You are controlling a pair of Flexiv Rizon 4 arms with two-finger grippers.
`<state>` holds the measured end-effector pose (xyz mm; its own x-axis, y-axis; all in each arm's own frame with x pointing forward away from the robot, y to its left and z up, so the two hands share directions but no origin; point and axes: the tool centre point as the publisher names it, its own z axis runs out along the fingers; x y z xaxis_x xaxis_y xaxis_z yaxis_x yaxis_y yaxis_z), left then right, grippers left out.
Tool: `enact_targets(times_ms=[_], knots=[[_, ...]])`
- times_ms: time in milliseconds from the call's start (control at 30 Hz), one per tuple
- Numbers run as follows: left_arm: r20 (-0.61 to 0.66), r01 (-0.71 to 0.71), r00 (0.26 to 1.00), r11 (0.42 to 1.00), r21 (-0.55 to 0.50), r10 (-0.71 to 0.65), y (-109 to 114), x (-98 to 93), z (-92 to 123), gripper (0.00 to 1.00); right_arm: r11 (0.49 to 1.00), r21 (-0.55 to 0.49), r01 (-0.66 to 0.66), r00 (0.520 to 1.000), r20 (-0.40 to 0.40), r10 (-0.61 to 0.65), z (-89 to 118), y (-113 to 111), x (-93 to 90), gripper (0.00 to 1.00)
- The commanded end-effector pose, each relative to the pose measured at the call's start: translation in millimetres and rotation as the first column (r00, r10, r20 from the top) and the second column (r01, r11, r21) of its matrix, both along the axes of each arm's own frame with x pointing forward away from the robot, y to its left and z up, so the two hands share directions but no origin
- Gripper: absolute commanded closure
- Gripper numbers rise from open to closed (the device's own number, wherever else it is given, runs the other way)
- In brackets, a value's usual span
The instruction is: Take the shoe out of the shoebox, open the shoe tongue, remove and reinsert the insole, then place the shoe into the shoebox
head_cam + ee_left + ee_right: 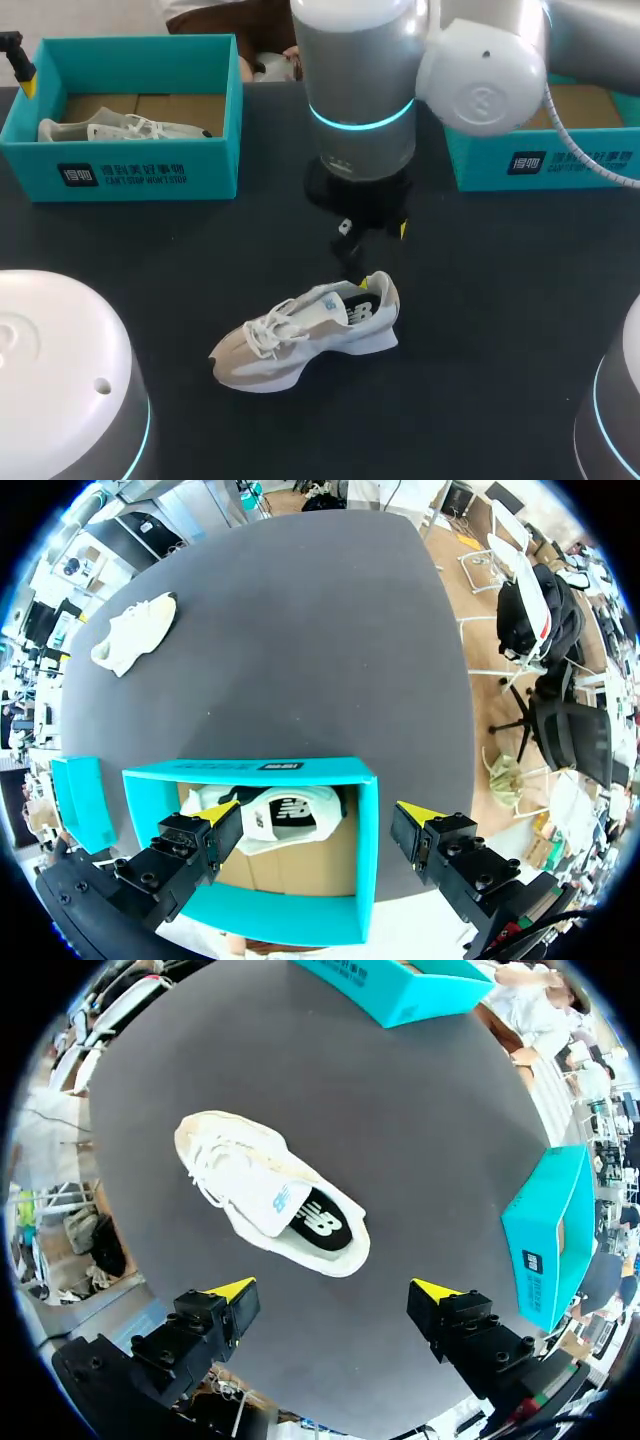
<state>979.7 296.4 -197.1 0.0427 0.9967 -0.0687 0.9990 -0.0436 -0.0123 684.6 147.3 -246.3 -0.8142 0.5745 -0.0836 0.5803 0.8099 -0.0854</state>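
Right gripper [335, 1295]: our fingers are spread wide, above the heel of the shoe [265, 1195], clear of it.
Shoe: on its sole on the table [500, 300].
Left gripper [318, 815]: our fingers are spread wide, well apart from the shoe, over the shoebox [260, 770] holding a second shoe [285, 815].

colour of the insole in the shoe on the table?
Black insole with white print, best in right wrist view.

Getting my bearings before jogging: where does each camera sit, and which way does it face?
Head: above, behind, looking down on the black table; right arm mid-frame.
Left wrist: over the teal cardboard shoebox; open left tool.
Right wrist: over the cream lace-up sneaker; open right tool.
All share that sneaker.
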Motion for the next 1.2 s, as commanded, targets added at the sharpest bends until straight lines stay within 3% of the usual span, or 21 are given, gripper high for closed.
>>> enact_targets(times_ms=[33, 133, 267, 433, 600, 700, 1200], knots=[[0.003, 0.001, 1.000, 1.000, 0.003, -0.001, 0.0, -1.5, 0.4, 0.00, 0.991, 0.084, -0.103, 0.994, 0.053, 0.099, 0.3, 0.7, -3.3, 0.00], [0.003, 0.001, 1.000, 1.000, 0.003, -0.001, 0.0, -1.5, 0.4, 0.00, 0.948, 0.210, -0.238, 0.968, 0.129, 0.214, 2.5, -8.5, -8.7, 0.00], [0.003, 0.001, 1.000, 1.000, 0.003, -0.001, 0.0, -1.5, 0.4, 0.00, 0.895, 0.296, -0.332, 0.941, 0.172, 0.292, 2.8, -19.3, -11.8, 0.00], [0.003, 0.001, 1.000, 1.000, 0.003, -0.001, 0.0, -1.5, 0.4, 0.00, 0.822, 0.357, -0.443, 0.896, 0.172, 0.408, -2.8, -29.2, -11.3, 0.00], [0.003, 0.001, 1.000, 1.000, 0.003, -0.001, 0.0, -1.5, 0.4, 0.00, 0.723, 0.439, -0.534, 0.846, 0.263, 0.465, -2.0, -34.1, -10.1, 0.00], [0.003, 0.001, 1.000, 1.000, 0.003, -0.001, 0.0, -1.5, 0.4, 0.00, 0.693, 0.443, -0.569, 0.822, 0.279, 0.497, -3.9, -37.2, -9.4, 0.00], [0.003, 0.001, 1.000, 1.000, 0.003, -0.001, 0.0, -1.5, 0.4, 0.00, 0.693, 0.443, -0.569, 0.822, 0.279, 0.497, -3.9, -37.2, -9.4, 0.00]])
